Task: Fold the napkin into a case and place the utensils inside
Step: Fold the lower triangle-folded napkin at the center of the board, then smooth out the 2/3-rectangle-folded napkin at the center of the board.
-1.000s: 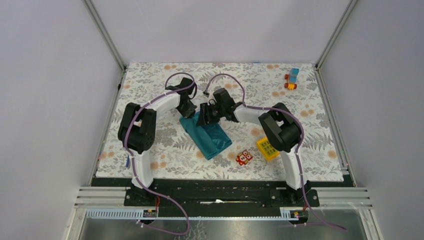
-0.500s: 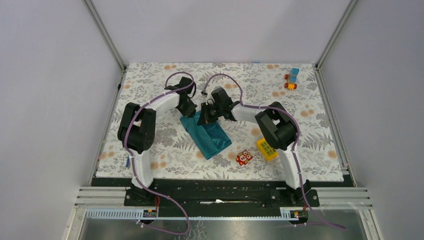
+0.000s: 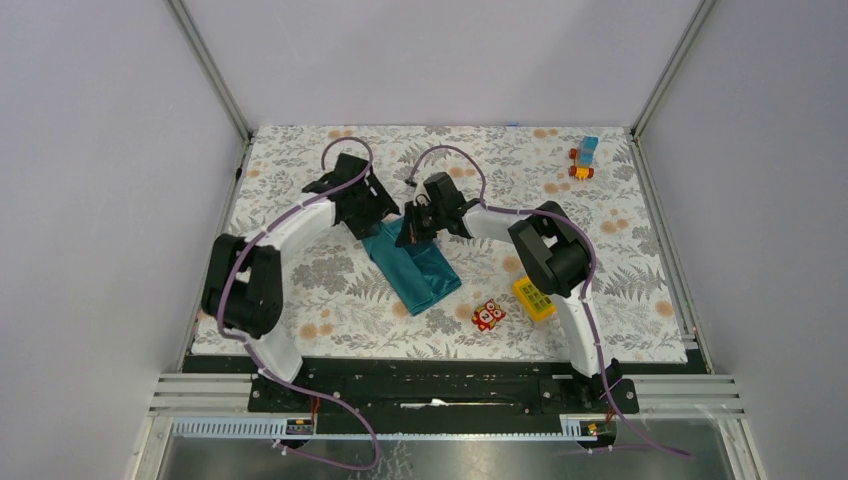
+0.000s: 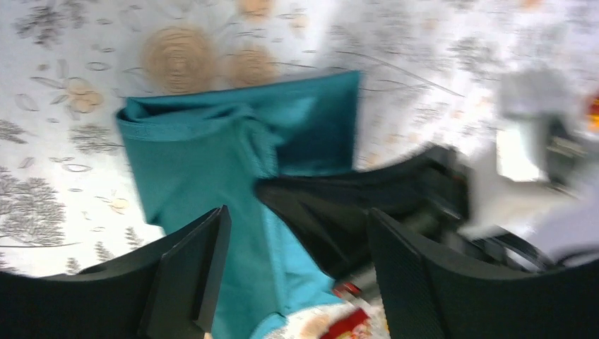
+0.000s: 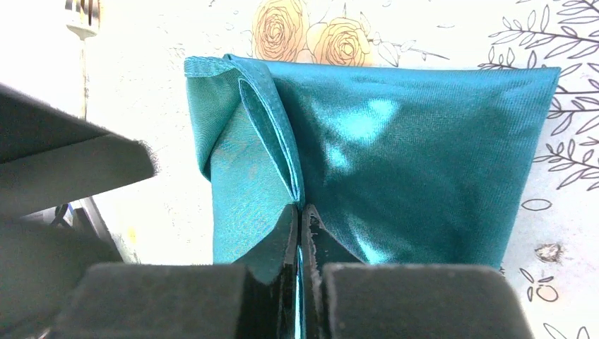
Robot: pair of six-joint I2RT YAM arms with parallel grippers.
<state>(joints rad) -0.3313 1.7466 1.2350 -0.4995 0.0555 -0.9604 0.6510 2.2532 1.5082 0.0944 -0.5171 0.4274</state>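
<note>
Top view overlooks the whole worktop (image 3: 650, 270) from behind. Both wrist views closely face the napkin (image 5: 410, 155), which all share.

The napkin (image 5: 395, 141) is finely woven teal cloth with a soft sheen that catches bright highlights, and its stitched hem at the far left edge looks duller. It lies on a table cover (image 3: 620, 270) printed with grey leaves and orange roses, smooth and matt, where a fork (image 5: 83, 21) at the far left shows bright bare metal. The left gripper (image 4: 295, 233) has fingers (image 4: 187, 282) of matt black plastic with a fine grainy texture, and the arm shells (image 3: 300, 215) are smooth white plastic.
</note>
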